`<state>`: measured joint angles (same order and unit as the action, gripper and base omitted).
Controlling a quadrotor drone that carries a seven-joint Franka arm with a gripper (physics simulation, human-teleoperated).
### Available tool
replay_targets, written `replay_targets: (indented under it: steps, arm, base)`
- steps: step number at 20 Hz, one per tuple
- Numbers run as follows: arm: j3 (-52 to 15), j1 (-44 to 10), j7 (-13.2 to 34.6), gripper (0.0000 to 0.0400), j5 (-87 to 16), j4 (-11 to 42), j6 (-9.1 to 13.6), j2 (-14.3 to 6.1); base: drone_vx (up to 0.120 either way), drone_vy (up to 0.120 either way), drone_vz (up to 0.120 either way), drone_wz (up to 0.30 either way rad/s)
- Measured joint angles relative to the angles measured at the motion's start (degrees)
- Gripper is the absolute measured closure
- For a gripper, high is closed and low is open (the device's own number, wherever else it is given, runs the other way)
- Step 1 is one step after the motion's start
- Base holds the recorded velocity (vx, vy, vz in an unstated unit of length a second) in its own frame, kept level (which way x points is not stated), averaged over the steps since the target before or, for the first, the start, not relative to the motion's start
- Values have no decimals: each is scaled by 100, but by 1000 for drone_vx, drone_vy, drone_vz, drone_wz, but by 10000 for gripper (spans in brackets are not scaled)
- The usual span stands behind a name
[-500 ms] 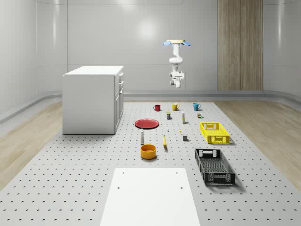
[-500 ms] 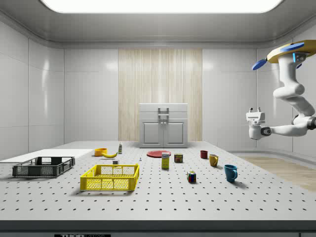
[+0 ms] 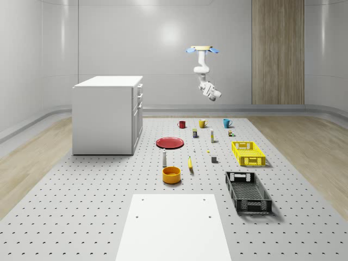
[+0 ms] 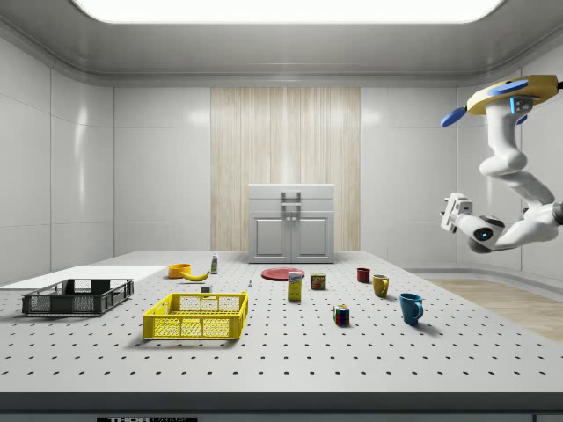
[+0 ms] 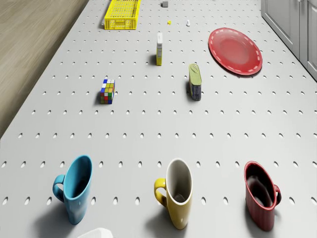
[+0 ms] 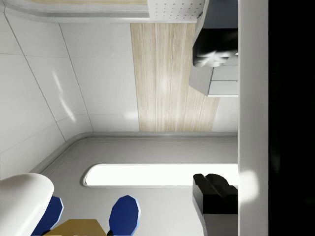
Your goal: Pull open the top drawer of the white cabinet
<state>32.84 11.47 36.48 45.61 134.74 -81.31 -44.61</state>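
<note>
The white cabinet (image 3: 107,115) stands at the whole-scene view's left, with its drawers on the face toward the table's middle. Its top drawer (image 3: 140,88) sits flush with the cabinet front. In the side view the cabinet (image 4: 291,237) is at the far end and the top drawer's handle (image 4: 291,195) faces the camera. The drone (image 3: 203,50) hovers high over the row of cups, well away from the cabinet. Its arm hangs bent below it. The gripper (image 3: 213,94) (image 4: 452,210) is tilted upward in mid-air, open and holding nothing. In the wrist view its fingers (image 6: 214,53) stand wide apart.
Below the drone stand a blue cup (image 5: 77,187), a yellow cup (image 5: 177,192) and a red cup (image 5: 261,194). A red plate (image 3: 169,142), a can (image 5: 195,82), a colour cube (image 5: 107,91), a yellow crate (image 3: 248,153), a black crate (image 3: 248,191) and an orange bowl (image 3: 171,174) lie on the perforated table (image 3: 98,196).
The arm has swung: the gripper, pointing straight up before, now tilts upward and sideways. The drone has tilted and shifted a little toward the side view's left.
</note>
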Motion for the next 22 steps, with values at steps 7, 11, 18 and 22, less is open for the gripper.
replay_targets:
  steps: [7,11,18,22]
  arm:
    - [692,560,3,93,942,249,-69,-179]
    - [871,775,37,94,1088,324,-174,-296]
    - [1065,1070,119,95,1103,399,-374,-496]
    - [1143,1214,173,95,1056,424,-487,-606]
  base:
    - [120,-120,120,0]
    - [120,-120,120,0]
    - [120,-120,86,0]
    - [120,-120,70,0]
